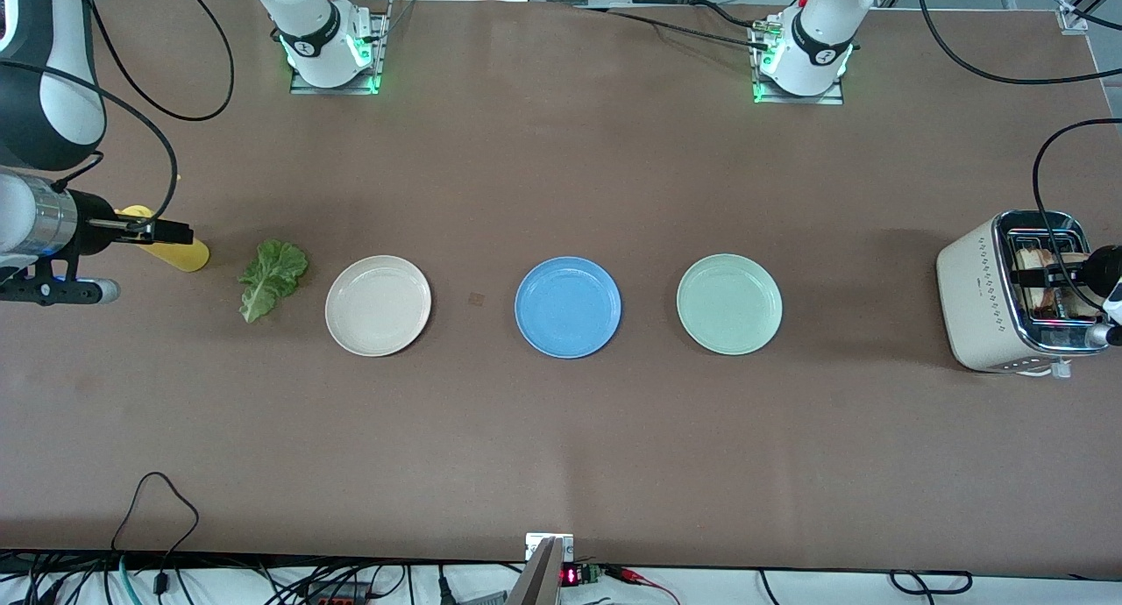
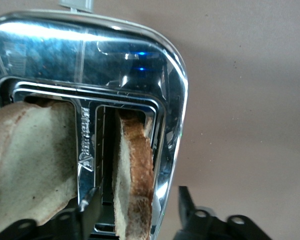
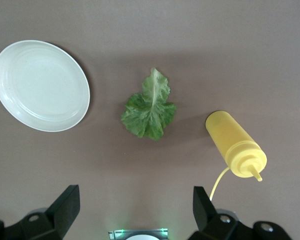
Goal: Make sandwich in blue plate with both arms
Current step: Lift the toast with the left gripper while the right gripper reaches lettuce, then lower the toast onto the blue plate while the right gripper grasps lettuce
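The blue plate (image 1: pixel 568 307) lies empty at the table's middle. Two toasted bread slices stand in the toaster (image 1: pixel 973 298) at the left arm's end. In the left wrist view one slice (image 2: pixel 134 165) is in the slot by the toaster's edge and the other slice (image 2: pixel 30 165) is in the slot beside it. My left gripper (image 1: pixel 1039 276) (image 2: pixel 138 200) is open over the toaster, its fingers on either side of the edge slice without touching it. The lettuce leaf (image 1: pixel 273 276) (image 3: pixel 150 107) lies flat at the right arm's end. My right gripper (image 1: pixel 180 232) (image 3: pixel 135 200) is open and empty, up over the table by the leaf.
A cream-white plate (image 1: pixel 378 305) (image 3: pixel 40 85) lies between the lettuce and the blue plate. A mint-green plate (image 1: pixel 729 303) lies between the blue plate and the toaster. A yellow squeeze bottle (image 1: pixel 166 247) (image 3: pixel 235 142) lies on its side by the lettuce.
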